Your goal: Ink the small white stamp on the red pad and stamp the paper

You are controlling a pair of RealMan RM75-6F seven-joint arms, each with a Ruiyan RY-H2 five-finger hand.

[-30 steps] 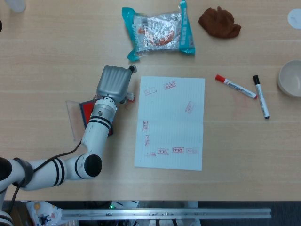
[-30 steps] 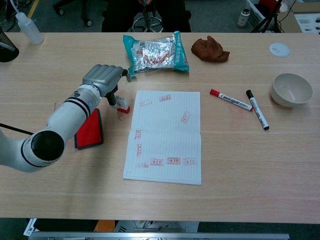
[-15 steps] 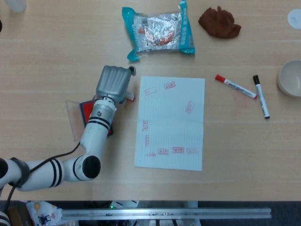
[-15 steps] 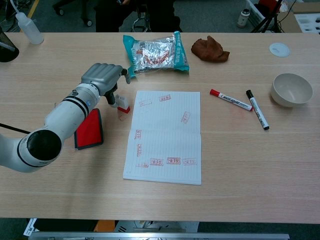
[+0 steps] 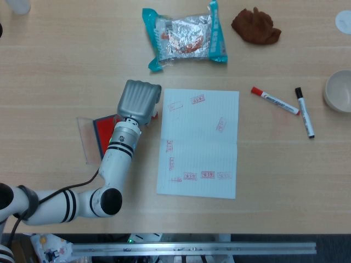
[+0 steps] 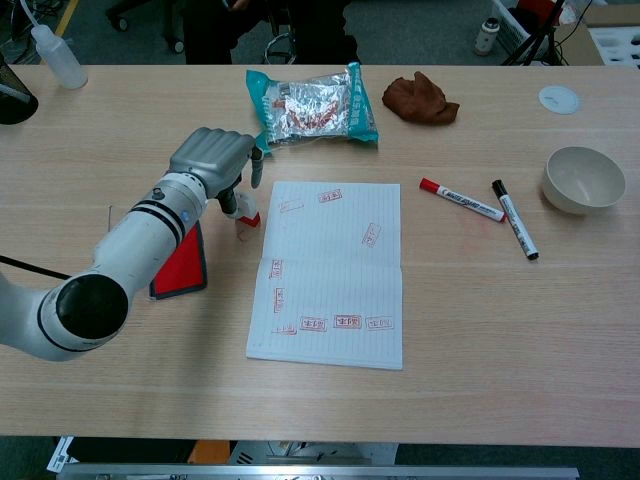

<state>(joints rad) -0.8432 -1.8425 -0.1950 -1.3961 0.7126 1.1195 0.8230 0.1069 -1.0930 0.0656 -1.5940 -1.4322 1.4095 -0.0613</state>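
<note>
From the head view the left hand [image 5: 139, 100] hides the small white stamp; the chest view shows its fingers still open beside the stamp [image 6: 240, 209] — just left of the paper [image 6: 333, 268], beside the red pad [image 6: 181, 263].

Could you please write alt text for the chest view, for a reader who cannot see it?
The left robot hand reaches for the small white stamp just left of the paper, which already bears several red imprints. The red pad lies partly under the forearm; a snack bag, two markers and a bowl sit around.
</note>
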